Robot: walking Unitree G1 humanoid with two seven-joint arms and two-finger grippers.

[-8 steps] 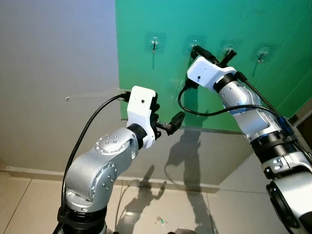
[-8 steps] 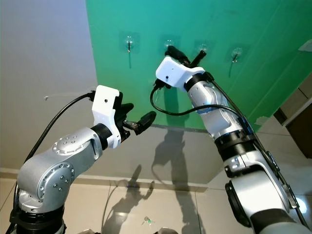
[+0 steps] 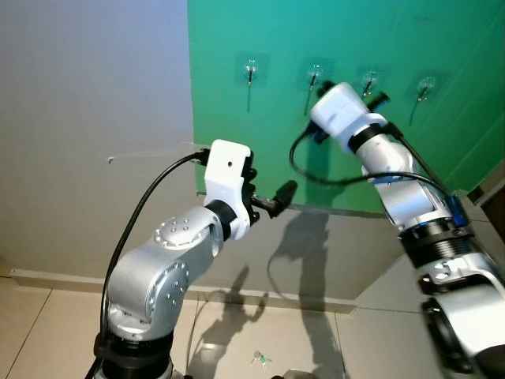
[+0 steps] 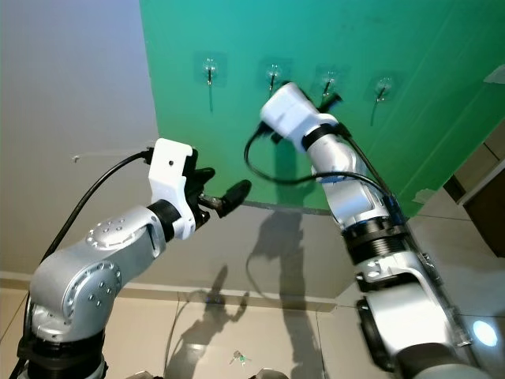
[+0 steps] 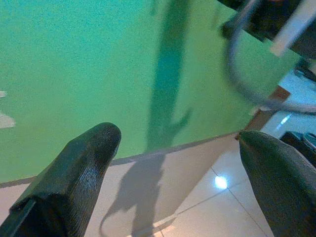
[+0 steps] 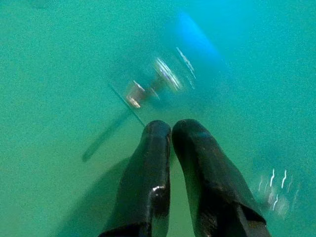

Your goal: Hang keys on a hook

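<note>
1. right claw (image 6: 170, 131) is raised at the green board (image 3: 331, 103), fingers pressed together with nothing visible between them; a clear-backed metal hook (image 6: 148, 89) sits just ahead of the tips, blurred.
2. against half a second ago: the right wrist has turned and shifted a little, its white housing now nearer the third hook (image 3: 369, 81) in the row of four; the cable loop under it has moved with it. the head views themselves have barely shifted.
3. left claw (image 5: 180, 148) is held low and well apart from the hooks, fingers spread wide, empty; its pose is unchanged.
4. keys (image 3: 257, 360) lie on the floor tiles (image 3: 47, 332), far below both claws, small and hard to make out.
5. judgement: the right claw is drawing back from the hooks without the keys, so the hang is not achieved; the keys need picking up first.
</note>
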